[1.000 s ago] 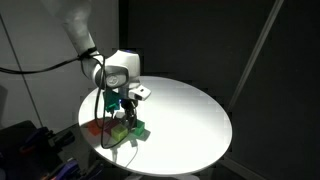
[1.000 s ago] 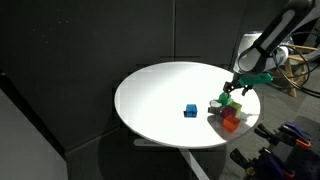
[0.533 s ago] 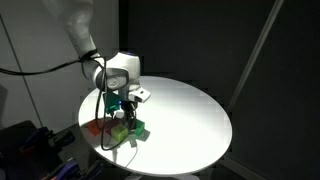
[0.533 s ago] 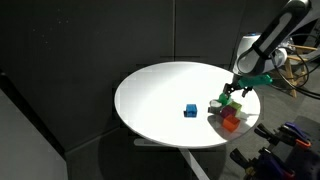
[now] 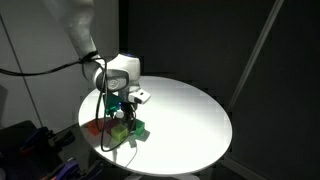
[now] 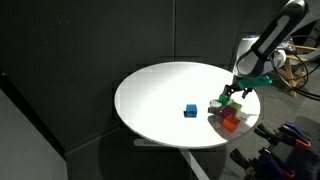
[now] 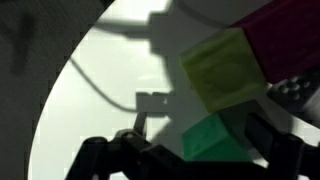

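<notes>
End effector (image 6: 232, 96) over block cluster (image 6: 230, 118) near desk (image 6: 160, 85) rim.
Jaws spread; green block (image 7: 213, 140) btwn them, blue block (image 6: 190, 110) well apart.

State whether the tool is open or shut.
Open: in the wrist view the tool has its dark fingers spread wide, a green cubic block lying between them.

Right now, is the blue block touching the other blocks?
No, the blue block sits alone on the white table, apart from the pile of coloured blocks.
</notes>
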`<move>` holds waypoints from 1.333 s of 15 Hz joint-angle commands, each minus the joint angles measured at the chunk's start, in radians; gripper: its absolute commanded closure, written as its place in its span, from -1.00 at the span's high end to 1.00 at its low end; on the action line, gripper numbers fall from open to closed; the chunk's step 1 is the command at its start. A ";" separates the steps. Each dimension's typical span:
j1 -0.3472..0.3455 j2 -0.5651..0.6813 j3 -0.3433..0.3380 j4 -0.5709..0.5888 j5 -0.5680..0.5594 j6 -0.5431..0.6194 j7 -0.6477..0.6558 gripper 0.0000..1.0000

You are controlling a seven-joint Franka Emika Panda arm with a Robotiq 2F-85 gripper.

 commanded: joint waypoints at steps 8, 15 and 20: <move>0.008 0.032 -0.008 0.027 0.022 0.002 -0.009 1.00; 0.007 0.033 -0.007 0.019 0.023 0.004 -0.014 1.00; 0.008 0.030 -0.011 0.010 0.020 0.004 -0.014 1.00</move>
